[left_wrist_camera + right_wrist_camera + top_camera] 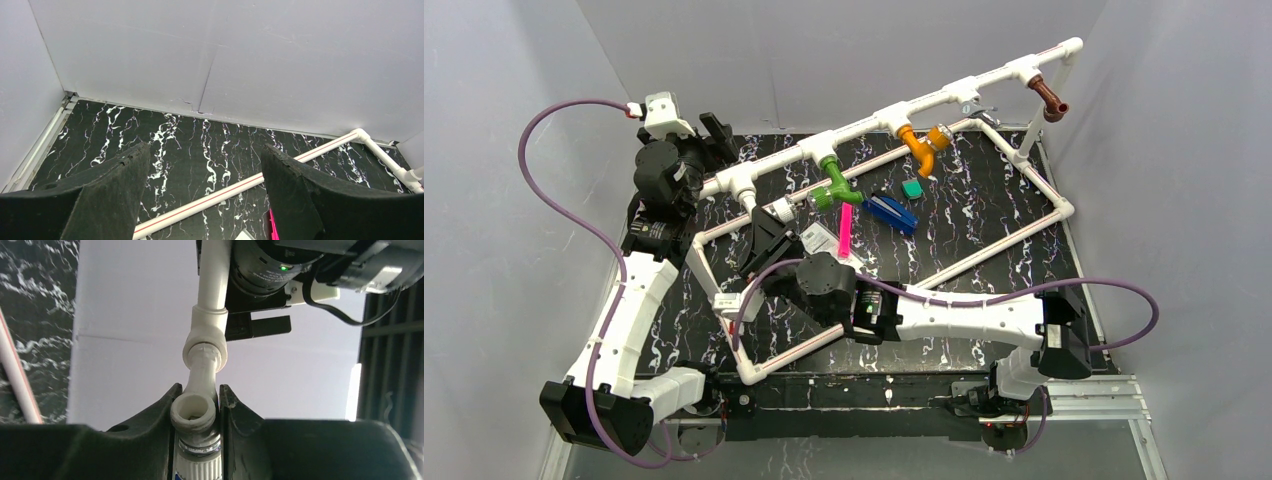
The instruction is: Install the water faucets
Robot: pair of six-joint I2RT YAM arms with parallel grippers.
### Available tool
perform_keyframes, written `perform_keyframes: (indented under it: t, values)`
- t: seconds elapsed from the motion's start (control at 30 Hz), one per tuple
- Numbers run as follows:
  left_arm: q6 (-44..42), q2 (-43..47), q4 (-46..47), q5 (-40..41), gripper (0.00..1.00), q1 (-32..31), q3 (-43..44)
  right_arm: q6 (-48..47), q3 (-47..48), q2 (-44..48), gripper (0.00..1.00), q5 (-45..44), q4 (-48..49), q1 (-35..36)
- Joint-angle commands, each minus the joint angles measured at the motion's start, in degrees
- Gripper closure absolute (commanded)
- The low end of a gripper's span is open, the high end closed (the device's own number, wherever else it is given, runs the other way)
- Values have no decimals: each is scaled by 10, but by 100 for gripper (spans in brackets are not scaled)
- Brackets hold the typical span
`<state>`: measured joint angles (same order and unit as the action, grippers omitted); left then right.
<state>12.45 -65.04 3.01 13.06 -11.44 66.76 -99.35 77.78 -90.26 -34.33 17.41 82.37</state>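
The white pipe frame carries a brown faucet at its far right tee, an orange faucet and a green faucet. My right gripper is shut on the white faucet, held under the leftmost tee. In the right wrist view the white faucet sits between the fingers of my right gripper, its stem running up into the tee. My left gripper is open and empty at the back left; in the left wrist view the mat and a white pipe of the frame show between its fingers.
A flat blue piece, a small green block, a pink stick and a white card lie on the black marbled mat inside the frame. The frame's lower pipe crosses below my left gripper. Grey walls enclose the table.
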Motion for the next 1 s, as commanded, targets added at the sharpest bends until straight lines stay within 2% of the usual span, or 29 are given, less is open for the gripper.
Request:
perform_keyframes:
  t: [0.0, 0.3, 0.43, 0.7, 0.87, 0.97]
  values:
    - [-1, -67, -199, 6, 21, 7, -80, 157, -1, -10, 99, -14, 79, -5]
    - [-1, -67, -199, 3, 21, 6, -79, 470, 0, -23, 99, -31, 133, -4]
    - [-1, -68, -199, 2, 21, 6, -79, 632, -7, -21, 99, -26, 184, -4]
    - [-1, -64, -199, 1, 21, 6, -81, 885, -27, -19, 99, -67, 306, -5]
    - [0, -63, -199, 0, 21, 6, -81, 1010, -34, -17, 99, -91, 349, -5]
    - [0, -62, -198, -1, 21, 6, -81, 1020, -25, -25, 99, -107, 351, -5]
